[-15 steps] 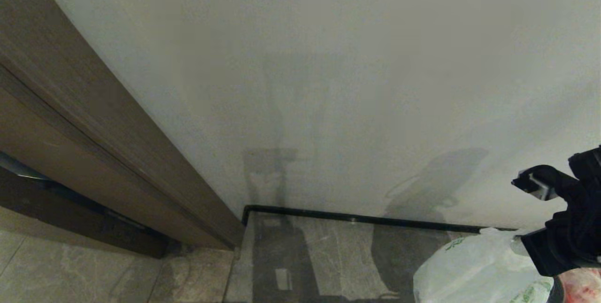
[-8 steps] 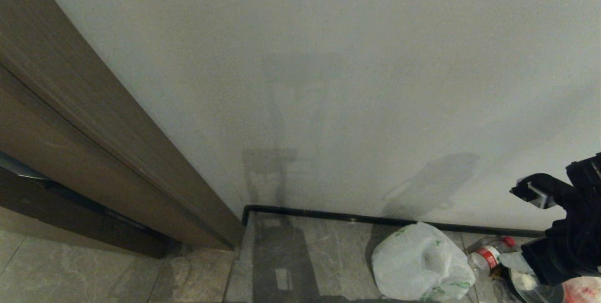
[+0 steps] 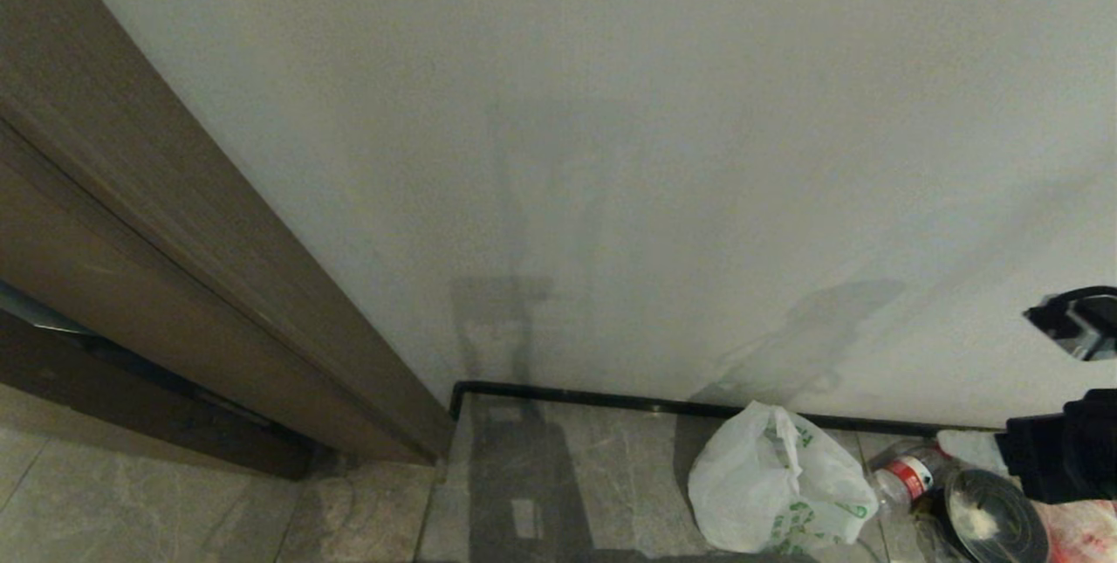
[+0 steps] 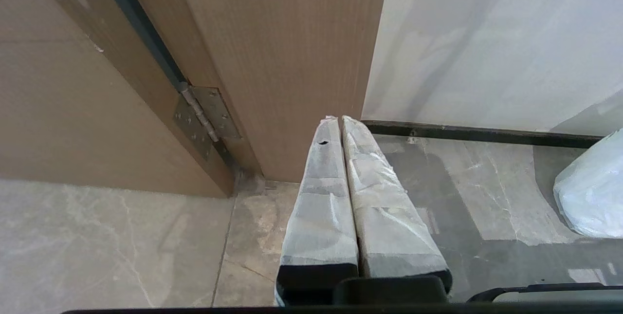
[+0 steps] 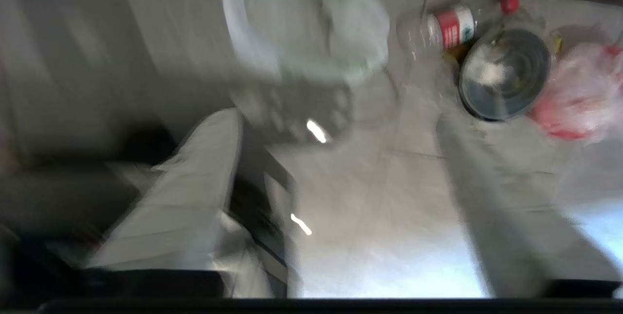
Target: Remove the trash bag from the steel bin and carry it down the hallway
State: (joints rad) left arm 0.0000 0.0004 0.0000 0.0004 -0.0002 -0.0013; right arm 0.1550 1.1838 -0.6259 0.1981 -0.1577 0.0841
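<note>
While the right tool (image 5: 340,177) hangs wide open and empty, the trash bag (image 3: 779,480) lies on the floor by the baseboard (image 3: 663,407), beside a plastic bottle (image 3: 907,473) and dark bowl (image 3: 995,526); the left tool (image 4: 340,124) is closed, empty.

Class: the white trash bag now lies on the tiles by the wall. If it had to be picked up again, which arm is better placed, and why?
Probably the right. The right gripper hangs open above the trash bag, while the left gripper, shut, points at the door frame, away from the bag.

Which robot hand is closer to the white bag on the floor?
Probably the right. The right gripper hangs open above the trash bag, off to one side. The left gripper is shut, over by the door frame.
</note>
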